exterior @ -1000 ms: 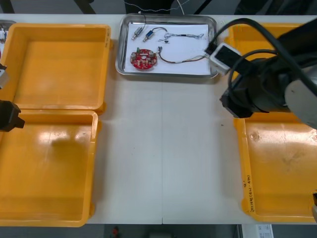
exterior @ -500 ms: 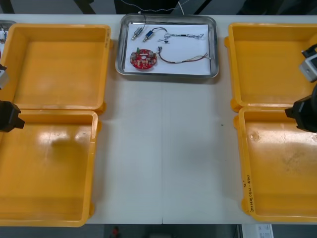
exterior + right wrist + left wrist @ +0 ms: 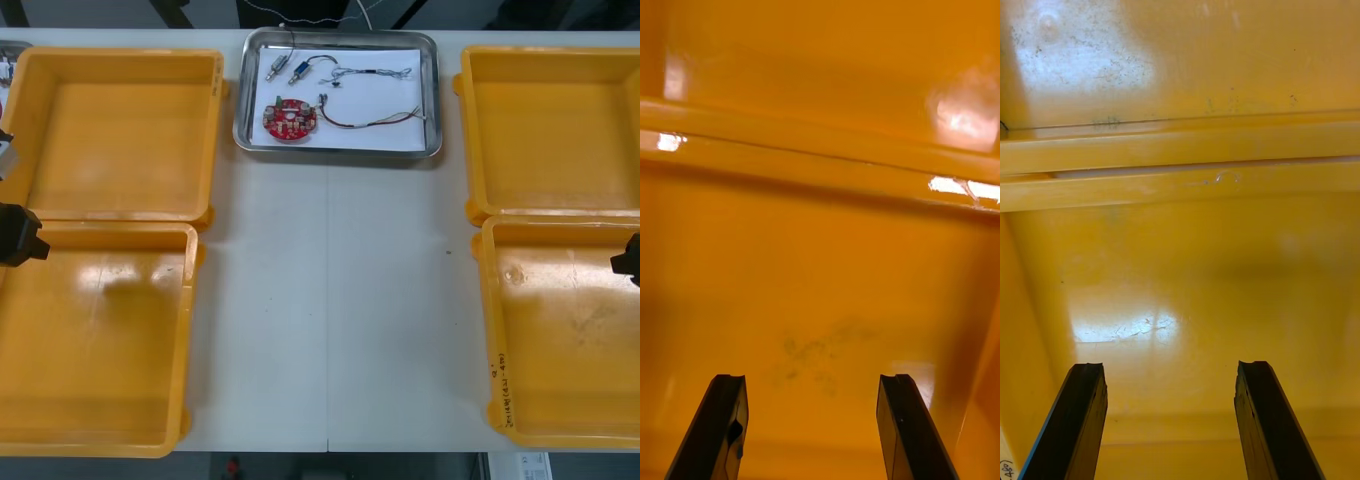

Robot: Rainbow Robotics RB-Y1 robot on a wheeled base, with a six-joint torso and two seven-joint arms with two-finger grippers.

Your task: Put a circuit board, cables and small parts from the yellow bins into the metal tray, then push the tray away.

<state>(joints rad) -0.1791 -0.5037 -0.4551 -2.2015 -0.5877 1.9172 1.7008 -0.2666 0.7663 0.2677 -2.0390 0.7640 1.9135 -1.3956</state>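
Circuit board (image 3: 290,118), cables (image 3: 370,122) and small metal parts (image 3: 278,68) lay in the far-set metal tray (image 3: 338,38), so only parking seemed left; left gripper (image 3: 1169,367) and right gripper (image 3: 811,379) gaped wide, empty

Front view: the left arm (image 3: 18,232) and right arm (image 3: 628,262) are cut off by the side edges. The near right yellow plastic bin (image 3: 560,350) runs past the edge. Small metal parts (image 3: 278,68) in the shiny metal tray (image 3: 243,100): kind too small to tell. Wrist views: jaws of the left gripper (image 3: 1171,367) and right gripper (image 3: 812,379) are cut off at their bases.
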